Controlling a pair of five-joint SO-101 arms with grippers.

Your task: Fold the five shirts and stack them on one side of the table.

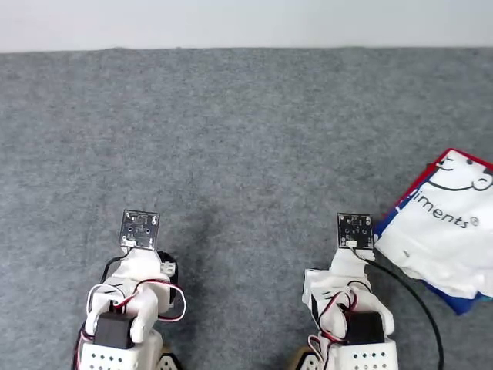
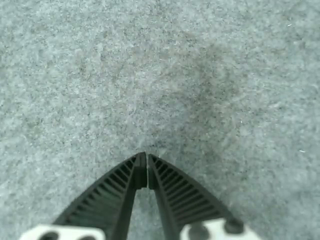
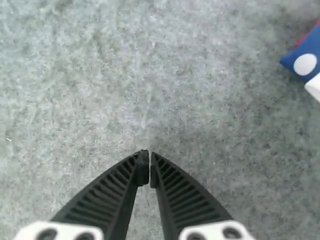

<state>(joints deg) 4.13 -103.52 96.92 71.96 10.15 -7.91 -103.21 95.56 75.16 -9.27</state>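
Even, diffuse light falls from overhead on the grey desk (image 1: pixel 246 116). A soft shadow lies beside the left arm (image 1: pixel 135 285) (the same dim patch mottles the felt in the left wrist view). The white shirt (image 1: pixel 439 231) reads brightest.

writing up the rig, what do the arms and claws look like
The left arm and right arm are white plastic with black motors and looped red, white and black wires. The left claw and right claw are black, ribbed and tapered.
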